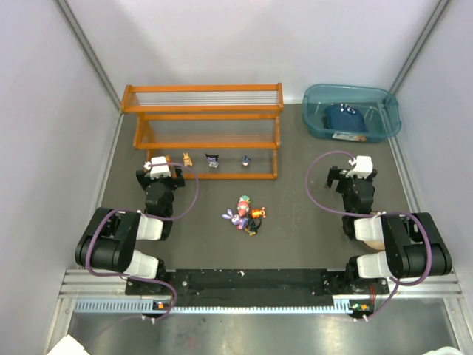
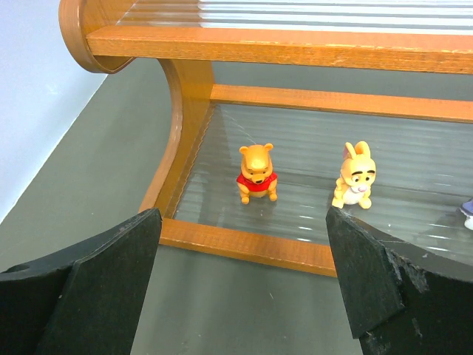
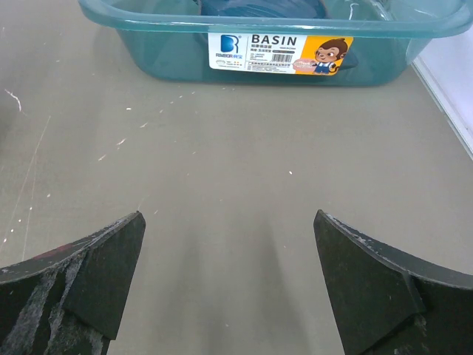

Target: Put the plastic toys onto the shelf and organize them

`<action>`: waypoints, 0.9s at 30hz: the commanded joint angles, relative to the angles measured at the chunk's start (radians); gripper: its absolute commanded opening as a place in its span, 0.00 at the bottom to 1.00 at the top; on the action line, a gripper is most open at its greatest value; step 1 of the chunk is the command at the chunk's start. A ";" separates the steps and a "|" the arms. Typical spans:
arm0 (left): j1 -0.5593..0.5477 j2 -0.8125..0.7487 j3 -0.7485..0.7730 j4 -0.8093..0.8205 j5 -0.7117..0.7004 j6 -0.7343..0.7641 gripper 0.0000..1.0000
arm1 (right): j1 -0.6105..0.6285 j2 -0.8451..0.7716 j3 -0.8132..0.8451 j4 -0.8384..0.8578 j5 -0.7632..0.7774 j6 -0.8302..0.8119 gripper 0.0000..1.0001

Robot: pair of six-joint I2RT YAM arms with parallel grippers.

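The orange shelf [image 1: 201, 111] stands at the back left. Its lowest tier holds several toys: an orange bear in red [image 2: 257, 174], a tan rabbit [image 2: 355, 176], a dark figure [image 1: 213, 160] and a navy-white one [image 1: 245, 160]. A pile of toys lies on the table: purple bunny [image 1: 235, 217], pink-red-white [image 1: 243, 203], orange [image 1: 257, 213], black-yellow [image 1: 252, 228]. My left gripper [image 1: 159, 168] is open and empty just in front of the shelf's lower rail [image 2: 244, 245], facing the bear; it also shows in the left wrist view [image 2: 242, 222]. My right gripper [image 1: 356, 168] [image 3: 228, 222] is open and empty over bare table.
A translucent teal bin [image 1: 384, 122] sits at the back right with a dark blue object [image 1: 346, 118] inside; its labelled wall [image 3: 170, 63] faces the right gripper. White walls close in both sides. The shelf's upper tiers [image 1: 207, 144] hold nothing.
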 commanded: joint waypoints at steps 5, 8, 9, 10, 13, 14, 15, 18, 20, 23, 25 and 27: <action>0.000 -0.016 0.015 0.028 0.001 -0.003 0.99 | -0.008 -0.005 0.013 0.052 -0.005 0.000 0.99; 0.002 -0.016 0.015 0.028 0.001 -0.003 0.99 | -0.004 -0.005 0.013 0.052 -0.005 0.001 0.99; 0.002 -0.016 0.015 0.028 0.001 -0.003 0.99 | -0.004 -0.005 0.013 0.052 -0.005 0.001 0.99; 0.002 -0.017 0.015 0.028 0.001 -0.003 0.99 | -0.006 -0.005 0.013 0.053 -0.005 0.001 0.99; 0.004 -0.016 0.015 0.028 0.003 -0.003 0.99 | -0.004 -0.005 0.013 0.052 -0.003 0.001 0.99; 0.004 -0.017 0.013 0.031 0.004 -0.003 0.99 | -0.004 -0.005 0.013 0.052 -0.003 0.001 0.99; 0.004 -0.017 0.007 0.035 0.003 -0.002 0.99 | -0.006 -0.005 0.013 0.053 -0.005 0.001 0.99; 0.002 -0.034 -0.049 0.138 0.072 0.035 0.99 | -0.006 -0.005 0.013 0.053 -0.005 0.001 0.99; 0.001 -0.094 -0.065 0.135 0.055 0.032 0.99 | -0.004 -0.005 0.013 0.053 -0.003 0.000 0.99; -0.007 -0.215 -0.062 -0.004 0.029 0.019 0.99 | -0.006 -0.005 0.013 0.053 -0.003 0.001 0.99; -0.024 -0.314 -0.018 -0.208 0.023 -0.020 0.99 | -0.006 -0.005 0.013 0.052 -0.003 0.001 0.99; -0.042 -0.374 0.004 -0.328 0.021 -0.032 0.99 | -0.004 -0.005 0.013 0.052 -0.003 0.001 0.99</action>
